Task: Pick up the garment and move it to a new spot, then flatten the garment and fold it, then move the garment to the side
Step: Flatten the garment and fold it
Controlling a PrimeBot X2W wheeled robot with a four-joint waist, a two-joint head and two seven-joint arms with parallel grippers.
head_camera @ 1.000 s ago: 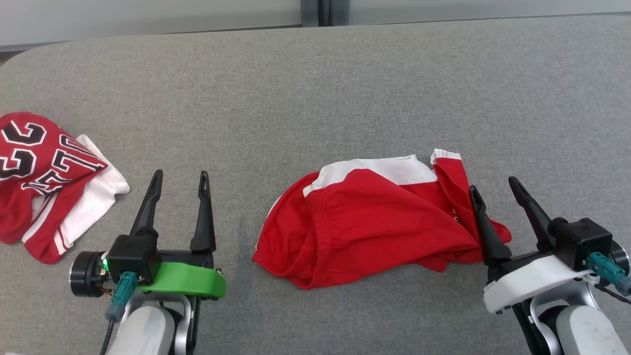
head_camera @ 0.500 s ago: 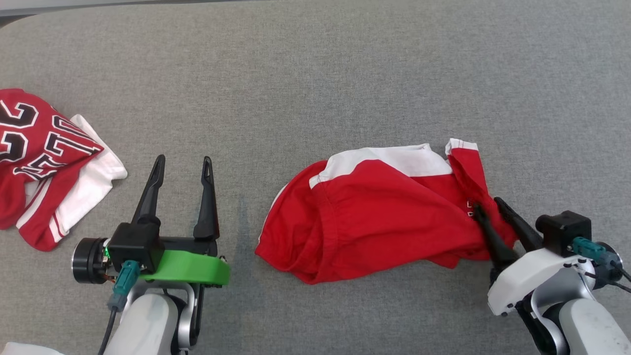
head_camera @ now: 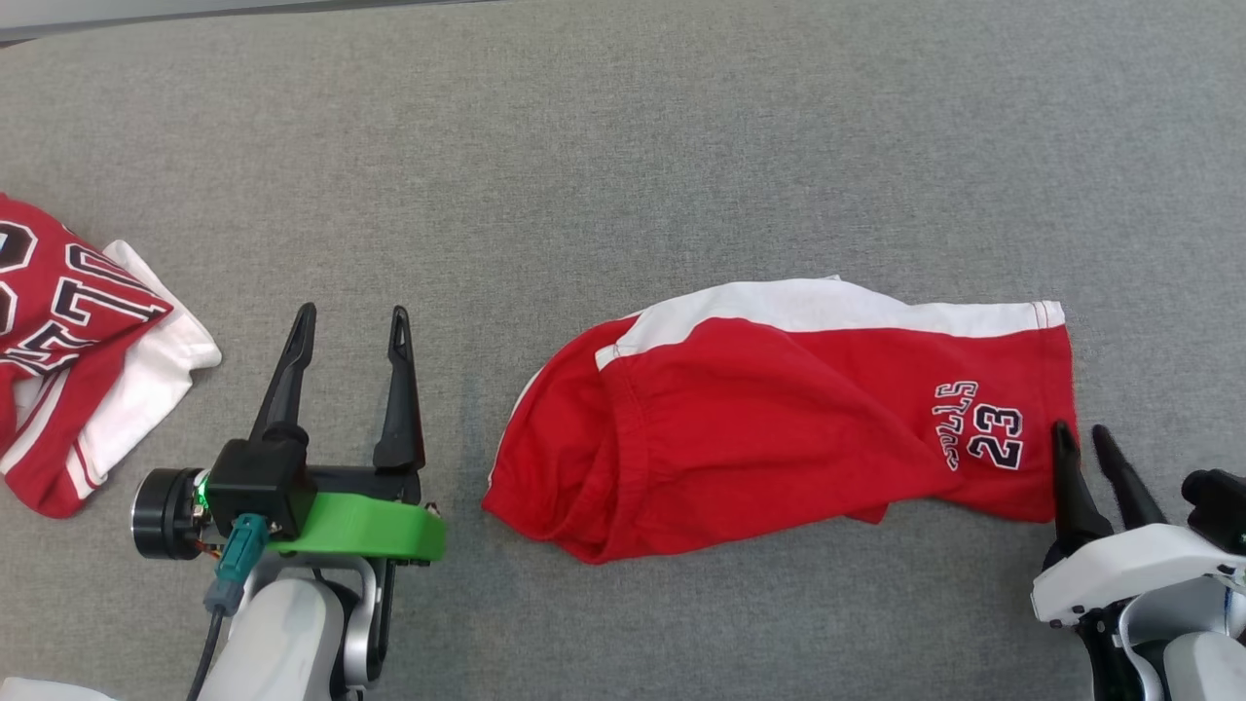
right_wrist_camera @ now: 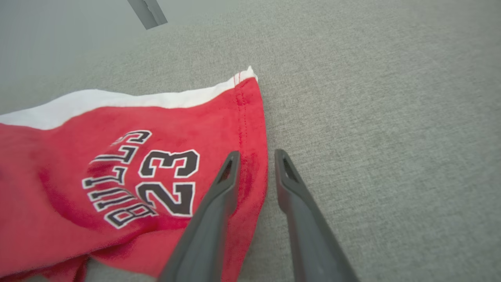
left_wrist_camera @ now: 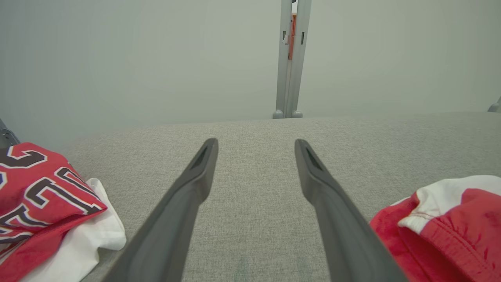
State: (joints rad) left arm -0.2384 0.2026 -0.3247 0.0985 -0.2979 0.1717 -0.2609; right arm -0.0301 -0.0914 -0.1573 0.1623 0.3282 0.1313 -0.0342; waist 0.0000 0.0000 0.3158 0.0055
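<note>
The garment, red shorts (head_camera: pixel 759 419) with a white side band and "BULLS 23" print, lies spread across the grey surface right of centre. In the right wrist view the shorts (right_wrist_camera: pixel 78 137) end in a stitched hem that runs between my fingers. My right gripper (head_camera: pixel 1079 431) sits at that right hem, narrowly open; its left finger (right_wrist_camera: pixel 223 188) lies over the red cloth and the other is over bare surface. My left gripper (head_camera: pixel 348 316) stands open and empty left of the shorts. The left wrist view shows the left gripper (left_wrist_camera: pixel 256 143) and the waistband end (left_wrist_camera: pixel 450 219).
A second red and white garment (head_camera: pixel 68 321) with large black lettering is bunched at the left edge, also seen as a crumpled jersey (left_wrist_camera: pixel 35 188). The grey padded surface (head_camera: pixel 623 146) stretches far behind. A grey post (left_wrist_camera: pixel 289 58) stands beyond its far edge.
The right gripper closed in on the folded-over leg, then pulled it out to the right; the leg now lies flat with its print showing. The head camera tilted. The left arm held still.
</note>
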